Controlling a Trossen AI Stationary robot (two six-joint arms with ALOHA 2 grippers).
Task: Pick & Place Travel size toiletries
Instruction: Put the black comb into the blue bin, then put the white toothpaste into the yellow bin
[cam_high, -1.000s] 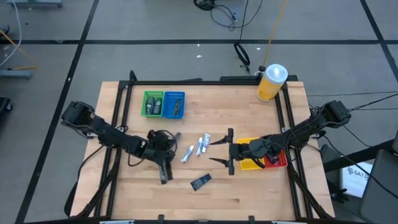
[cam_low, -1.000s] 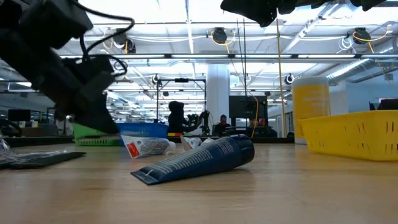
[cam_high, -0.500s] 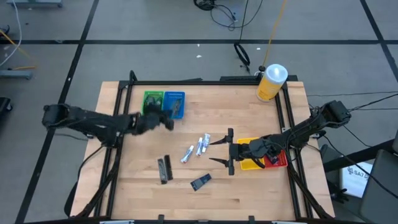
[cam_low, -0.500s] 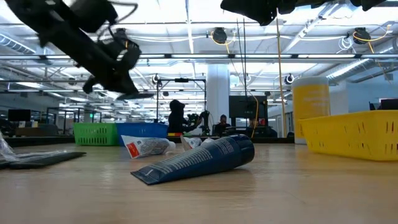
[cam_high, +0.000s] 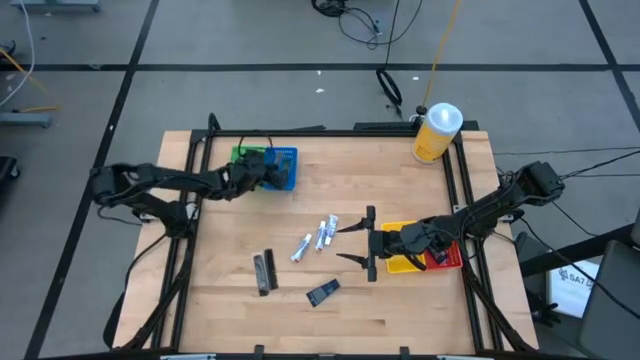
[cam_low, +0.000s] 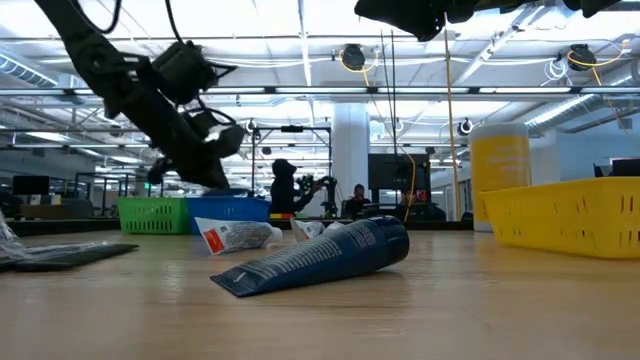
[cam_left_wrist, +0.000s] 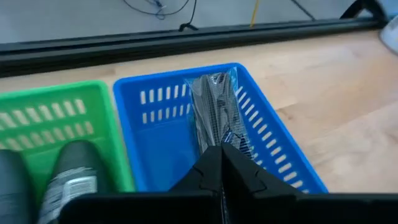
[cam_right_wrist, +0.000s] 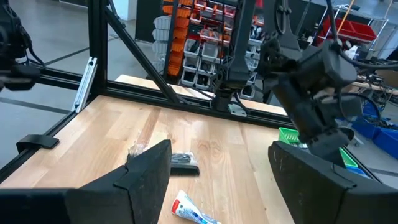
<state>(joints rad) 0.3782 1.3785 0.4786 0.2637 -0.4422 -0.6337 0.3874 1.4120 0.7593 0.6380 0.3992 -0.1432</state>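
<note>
My left gripper (cam_high: 268, 173) is over the blue tray (cam_high: 288, 160), shut on a flat dark packet in shiny wrap (cam_left_wrist: 214, 106). The green tray (cam_left_wrist: 56, 124) beside it holds dark tubes (cam_left_wrist: 68, 180). Out on the table lie two dark packets (cam_high: 264, 272), a dark tube (cam_high: 322, 292) and white-silver mini tubes (cam_high: 322, 232). My right gripper (cam_high: 352, 242) hangs open over the table, just right of the white tubes, touching nothing. The low view shows the dark tube (cam_low: 320, 257) lying on its side. My left gripper pinches the packet's near end (cam_left_wrist: 217, 142) between its two shut fingers, slanting down from the table's left side. The packet runs on ahead of the fingers inside the blue tray toward its far wall. Whether it rests on the tray's floor I cannot tell.
A yellow tray (cam_high: 400, 262) and a red tray (cam_high: 447, 256) sit under my right arm. The big yellow bottle with a white cap (cam_high: 436, 132) stands at the far right corner. A dark frame (cam_high: 190, 170) rims the table. People stand in the room behind.
My left gripper has risen from the table beside the dark packets and swung toward the far edge, carrying a flat packet, then come down over the blue tray. The two dark packets stayed on the table. My right arm has kept still.
</note>
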